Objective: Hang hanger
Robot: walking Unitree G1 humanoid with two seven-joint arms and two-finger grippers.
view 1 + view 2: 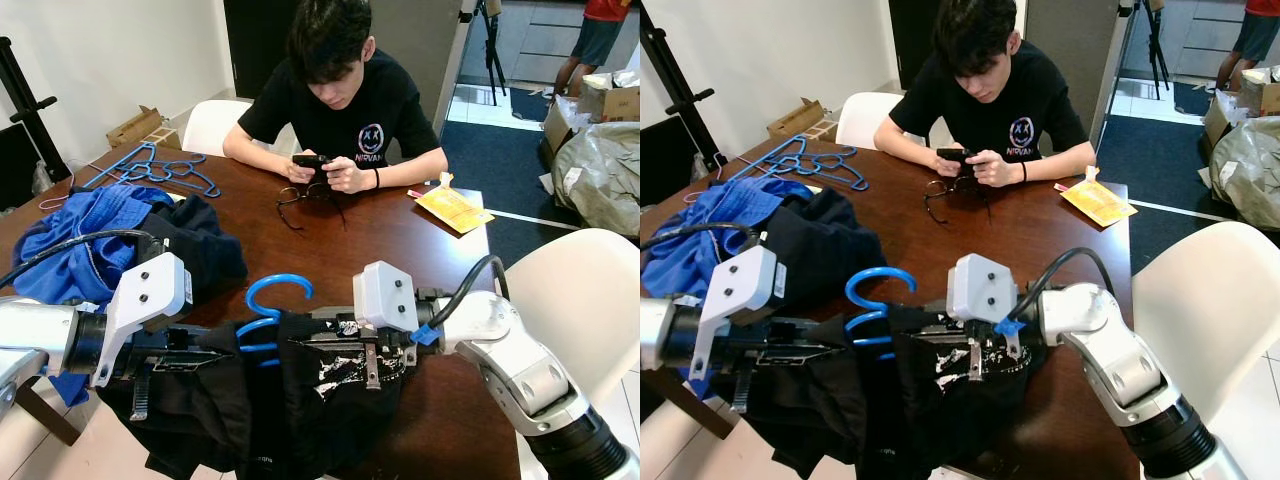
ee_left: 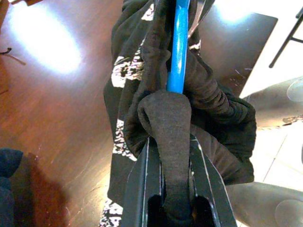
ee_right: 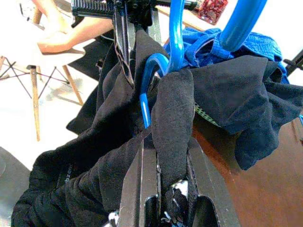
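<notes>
At the near edge of the brown wooden desk (image 1: 300, 245), the left gripper (image 1: 215, 352) and right gripper (image 1: 312, 343) each pinch the black printed shirt (image 1: 330, 400) over the blue plastic hanger (image 1: 268, 310). The grips seem to catch only cloth, so the hanger could slide out, or the bunched shirt slip off one shoulder.

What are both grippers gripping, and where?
Left gripper and right gripper each pinch a fold of the black printed garment beside the blue plastic hanger.

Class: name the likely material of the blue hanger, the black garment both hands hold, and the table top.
Blue hanger: probably plastic, smooth and glossy. Black garment: soft knit cloth, matte, folding and bunching, with a white print. Table: wood or wood-look veneer, dark brown, polished enough to show glare.
</notes>
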